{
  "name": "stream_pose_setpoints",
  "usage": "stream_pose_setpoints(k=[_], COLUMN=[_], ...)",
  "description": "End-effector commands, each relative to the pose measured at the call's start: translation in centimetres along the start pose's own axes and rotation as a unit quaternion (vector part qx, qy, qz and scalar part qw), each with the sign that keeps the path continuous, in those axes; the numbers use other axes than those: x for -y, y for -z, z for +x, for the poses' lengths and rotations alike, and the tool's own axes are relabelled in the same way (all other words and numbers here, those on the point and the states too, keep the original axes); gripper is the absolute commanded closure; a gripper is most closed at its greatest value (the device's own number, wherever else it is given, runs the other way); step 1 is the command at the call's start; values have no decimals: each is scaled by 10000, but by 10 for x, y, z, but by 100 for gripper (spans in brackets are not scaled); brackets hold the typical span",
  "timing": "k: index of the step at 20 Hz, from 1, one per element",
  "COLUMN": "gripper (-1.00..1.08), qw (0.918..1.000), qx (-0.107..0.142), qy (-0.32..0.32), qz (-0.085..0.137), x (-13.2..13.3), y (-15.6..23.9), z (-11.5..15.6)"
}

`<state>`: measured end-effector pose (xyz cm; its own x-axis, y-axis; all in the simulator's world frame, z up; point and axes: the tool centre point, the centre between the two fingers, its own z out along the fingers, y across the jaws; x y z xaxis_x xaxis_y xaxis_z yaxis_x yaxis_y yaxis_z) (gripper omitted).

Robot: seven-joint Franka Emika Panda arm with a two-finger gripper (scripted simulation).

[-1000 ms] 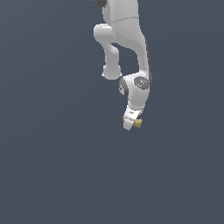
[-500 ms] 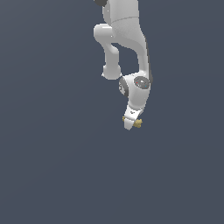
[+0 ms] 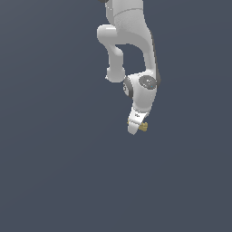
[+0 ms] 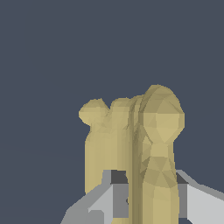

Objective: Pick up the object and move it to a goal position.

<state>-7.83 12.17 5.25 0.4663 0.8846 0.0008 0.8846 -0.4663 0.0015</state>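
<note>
The object (image 3: 143, 127) is a small tan-yellow blocky piece. In the exterior view it sticks out at the tip of my white gripper (image 3: 136, 127), on that view's right side. In the wrist view the object (image 4: 140, 144) fills the middle, lumpy and elongated, with the grey fingers (image 4: 192, 203) closed against its two sides. My gripper (image 4: 146, 197) is shut on it. The arm hangs down from the top of the exterior view, over a plain dark grey-blue ground.
Only the uniform dark grey-blue surface (image 3: 54, 172) shows around the arm. No other objects, containers or edges are in view, and no goal marker shows.
</note>
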Motion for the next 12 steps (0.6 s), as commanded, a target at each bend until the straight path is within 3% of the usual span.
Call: stream_pose_setpoints(k=[1,12], gripper=[108,108], qw=[10000,10000], qx=[-4,-8], qy=[-1,-8], qz=[0,13], x=[-8,-54], y=[15,99], z=[2,14])
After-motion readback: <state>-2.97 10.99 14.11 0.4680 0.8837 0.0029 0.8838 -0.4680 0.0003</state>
